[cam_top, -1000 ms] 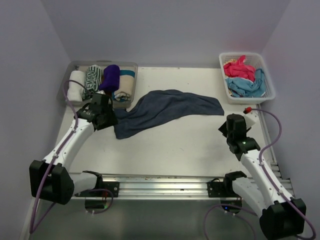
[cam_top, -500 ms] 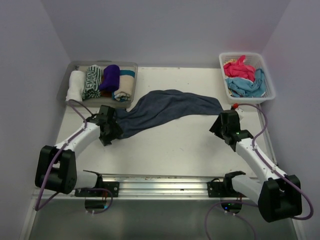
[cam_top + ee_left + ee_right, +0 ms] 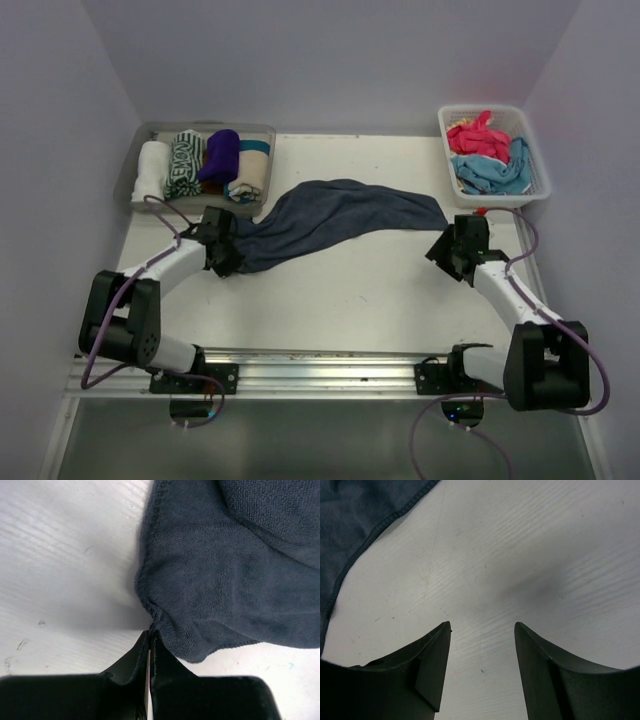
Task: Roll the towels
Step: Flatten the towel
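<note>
My left gripper point(image 3: 150, 642) was clamped tight on the near-left corner of the dark navy towel point(image 3: 335, 215), which lay spread slantwise across the middle of the table point(image 3: 380, 285). My right gripper point(image 3: 482, 626) hung with fingers parted over bare tabletop beside the towel's right end (not touching it). Four rolled towels point(image 3: 220, 155) sat in the clear tub point(image 3: 270, 130) at the back left

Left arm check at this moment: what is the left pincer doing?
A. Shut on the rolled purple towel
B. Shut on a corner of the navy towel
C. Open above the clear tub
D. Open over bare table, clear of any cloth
B: in the left wrist view the left pincer has its fingers pressed together on a bunched corner of the navy towel.
</note>
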Controlling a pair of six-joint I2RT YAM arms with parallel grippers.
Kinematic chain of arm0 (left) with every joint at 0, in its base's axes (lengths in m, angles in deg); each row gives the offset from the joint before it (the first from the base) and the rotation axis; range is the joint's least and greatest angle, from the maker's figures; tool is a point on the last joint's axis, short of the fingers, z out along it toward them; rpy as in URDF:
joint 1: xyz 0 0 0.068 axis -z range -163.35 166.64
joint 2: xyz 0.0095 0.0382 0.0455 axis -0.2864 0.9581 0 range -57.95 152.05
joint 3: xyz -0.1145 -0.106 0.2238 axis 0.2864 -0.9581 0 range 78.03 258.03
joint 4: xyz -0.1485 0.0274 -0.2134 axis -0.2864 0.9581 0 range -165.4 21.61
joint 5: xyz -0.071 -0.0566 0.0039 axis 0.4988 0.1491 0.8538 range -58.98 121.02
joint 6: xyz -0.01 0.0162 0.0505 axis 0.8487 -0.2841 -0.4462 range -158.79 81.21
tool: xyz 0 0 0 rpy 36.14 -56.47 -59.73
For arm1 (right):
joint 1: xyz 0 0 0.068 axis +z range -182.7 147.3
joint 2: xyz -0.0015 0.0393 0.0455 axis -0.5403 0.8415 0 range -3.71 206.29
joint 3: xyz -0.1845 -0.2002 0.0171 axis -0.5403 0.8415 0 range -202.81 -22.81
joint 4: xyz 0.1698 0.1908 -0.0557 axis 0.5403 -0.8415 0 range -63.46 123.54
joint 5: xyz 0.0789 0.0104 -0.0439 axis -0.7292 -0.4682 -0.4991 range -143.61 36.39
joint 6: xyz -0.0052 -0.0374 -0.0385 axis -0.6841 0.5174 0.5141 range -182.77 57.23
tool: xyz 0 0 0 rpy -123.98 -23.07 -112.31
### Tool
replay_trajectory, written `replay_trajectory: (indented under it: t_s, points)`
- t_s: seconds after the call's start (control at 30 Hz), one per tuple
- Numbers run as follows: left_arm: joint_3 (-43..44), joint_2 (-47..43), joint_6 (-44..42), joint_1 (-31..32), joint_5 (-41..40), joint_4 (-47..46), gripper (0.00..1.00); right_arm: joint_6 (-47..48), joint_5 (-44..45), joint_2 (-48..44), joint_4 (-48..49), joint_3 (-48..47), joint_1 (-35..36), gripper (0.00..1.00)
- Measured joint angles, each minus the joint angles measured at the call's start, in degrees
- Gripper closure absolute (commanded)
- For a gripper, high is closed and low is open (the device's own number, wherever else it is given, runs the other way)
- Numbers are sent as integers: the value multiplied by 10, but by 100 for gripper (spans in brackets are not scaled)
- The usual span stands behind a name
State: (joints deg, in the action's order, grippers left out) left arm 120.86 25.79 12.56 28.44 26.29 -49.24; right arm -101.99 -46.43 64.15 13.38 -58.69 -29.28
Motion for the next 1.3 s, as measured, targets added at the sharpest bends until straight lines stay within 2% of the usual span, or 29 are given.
replay_trajectory:
  t_s: [0.23,0.4,0.57,0.8,0.9,0.93,1.0,1.03,1.07,1.1,1.3]
  points:
    - [-42,-104,-15,-70,12,8,100,-10,-43,108,50,-42,-56,46]
    - [-48,-108,-26,-90,17,14,100,-20,-64,212,104,-81,-65,48]
    - [-48,-110,-32,-102,20,20,100,-33,-69,257,155,-112,-68,48]
    - [-48,-112,-41,-110,20,23,100,-50,-53,293,193,-133,-75,56]
    - [-48,-113,-44,-110,20,26,100,-54,-42,303,202,-139,-76,62]
    - [-48,-114,-45,-110,20,27,100,-55,-38,305,206,-141,-76,70]
    - [-48,-116,-45,-111,20,28,100,-57,-32,310,211,-141,-76,77]
    - [-48,-116,-45,-111,20,28,100,-57,-30,311,213,-141,-76,84]
    - [-48,-117,-46,-111,20,29,100,-56,-25,312,213,-140,-76,95]
    - [-48,-118,-47,-111,20,30,100,-55,-21,312,211,-140,-76,100]
    - [-28,-125,-63,-111,19,55,100,-56,-19,308,203,-140,-76,100]
